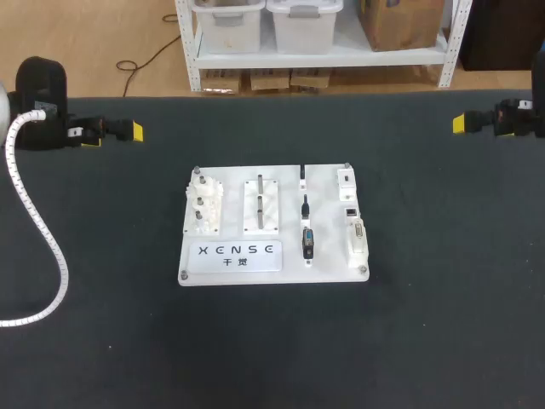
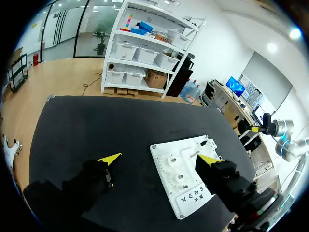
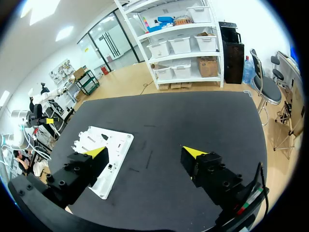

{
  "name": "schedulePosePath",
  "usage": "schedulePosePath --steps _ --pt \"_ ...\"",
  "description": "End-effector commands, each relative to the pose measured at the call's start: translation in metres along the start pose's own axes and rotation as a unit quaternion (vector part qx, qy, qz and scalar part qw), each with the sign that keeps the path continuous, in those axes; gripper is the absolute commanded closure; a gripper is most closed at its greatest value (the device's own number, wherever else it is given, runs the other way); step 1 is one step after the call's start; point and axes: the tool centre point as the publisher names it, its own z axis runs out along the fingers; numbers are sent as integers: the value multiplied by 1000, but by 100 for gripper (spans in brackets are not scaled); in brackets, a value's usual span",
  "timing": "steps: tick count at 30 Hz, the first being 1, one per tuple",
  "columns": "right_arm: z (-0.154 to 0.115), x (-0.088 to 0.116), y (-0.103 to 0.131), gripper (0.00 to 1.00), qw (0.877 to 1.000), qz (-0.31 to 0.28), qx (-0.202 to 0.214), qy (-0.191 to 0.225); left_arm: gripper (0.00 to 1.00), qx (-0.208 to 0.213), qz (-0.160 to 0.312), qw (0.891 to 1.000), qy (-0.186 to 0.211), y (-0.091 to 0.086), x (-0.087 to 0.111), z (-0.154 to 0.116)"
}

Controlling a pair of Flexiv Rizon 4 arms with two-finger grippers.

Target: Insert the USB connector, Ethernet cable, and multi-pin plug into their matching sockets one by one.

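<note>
A white board [image 1: 328, 273] lies mid-table. In a column on it lie a small black USB connector [image 1: 302, 175], an Ethernet plug [image 1: 305, 205] and a larger black multi-pin plug [image 1: 307, 243]. Three sockets [image 1: 352, 210] line the board's right edge. My left gripper [image 1: 128, 132] hovers at the far left of the table, well away from the board, open and empty. My right gripper [image 1: 464, 124] is at the far right, open and empty too. The left wrist view has the board [image 2: 186, 176] ahead of the left gripper [image 2: 159, 158]. The right wrist view has the board [image 3: 116, 145] beside the right gripper [image 3: 145, 152].
The board's left half carries a white gear fixture [image 1: 203, 205], a slotted block [image 1: 261, 204] and a label plate [image 1: 239, 254]. My left arm's white spiral hose [image 1: 34, 213] trails over the table's left side. Dark mat surrounds the board.
</note>
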Motion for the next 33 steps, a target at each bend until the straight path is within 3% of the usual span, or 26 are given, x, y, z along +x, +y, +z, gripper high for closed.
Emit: schedulePosePath --steps 1,5,8,11,12,13,16,18,25,29,33 --pt "0 0 0 0 1000 0 1 0 0 -4 -1 1000 3 -1 -1 0" --pt "0 0 0 0 1000 0 1 0 0 30 64 997 31 2 0 -1" --pt "0 0 0 0 1000 0 1 0 0 65 136 988 39 0 0 -3" --pt "0 0 0 0 1000 0 1 0 0 114 233 964 64 -7 3 -2" --pt "0 0 0 0 1000 0 1 0 0 132 293 944 71 -11 8 -1" --pt "0 0 0 0 1000 0 1 0 0 146 317 933 85 -15 13 -1" --pt "0 0 0 0 1000 0 1 0 0 201 341 913 99 -19 29 0" --pt "0 0 0 0 1000 0 1 0 0 213 358 902 113 -21 38 2" --pt "0 0 0 0 1000 0 1 0 0 268 413 864 103 -32 60 10" --pt "0 0 0 0 1000 0 1 0 0 288 430 850 96 -40 61 15" --pt "0 0 0 0 1000 0 1 0 0 292 432 848 90 -40 64 19"
